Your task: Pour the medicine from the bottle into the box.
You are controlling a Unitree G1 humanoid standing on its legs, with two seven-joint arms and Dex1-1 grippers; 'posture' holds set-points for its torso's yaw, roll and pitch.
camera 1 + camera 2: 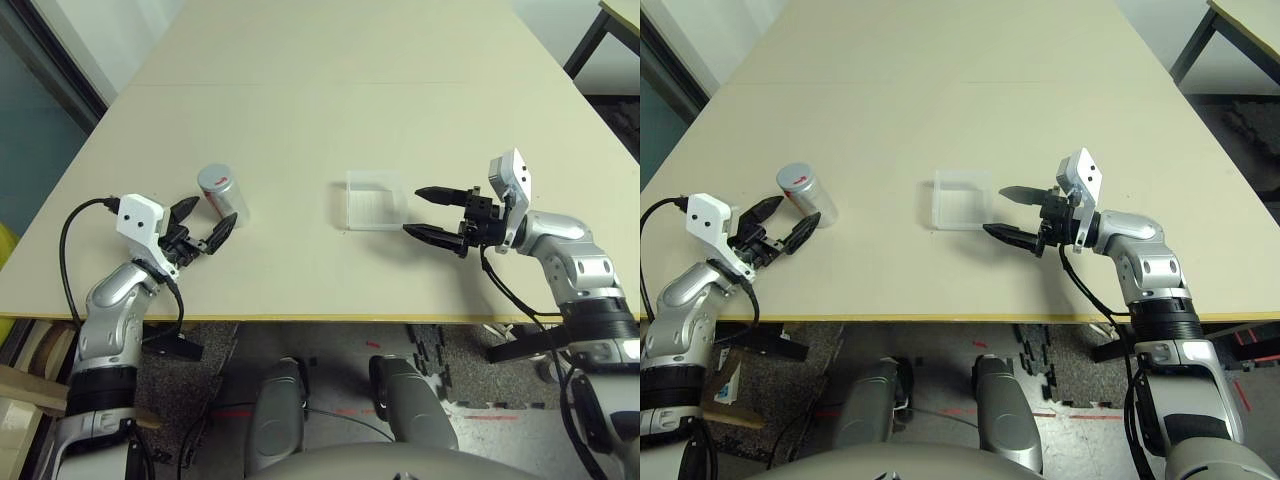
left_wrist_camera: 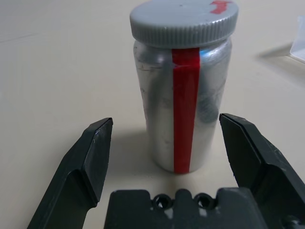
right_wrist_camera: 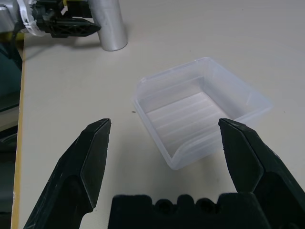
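The bottle (image 1: pixel 224 192) stands upright on the table (image 1: pixel 290 130), just ahead of the left jaws and in line with the space between them. The box (image 1: pixel 376 205) sits on the table just beyond the right jaws' tips, well apart from the left jaws, off to their right.

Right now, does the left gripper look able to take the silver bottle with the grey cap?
Probably yes: the left gripper is open, the silver bottle stands upright just ahead, and nothing visible lies between them.
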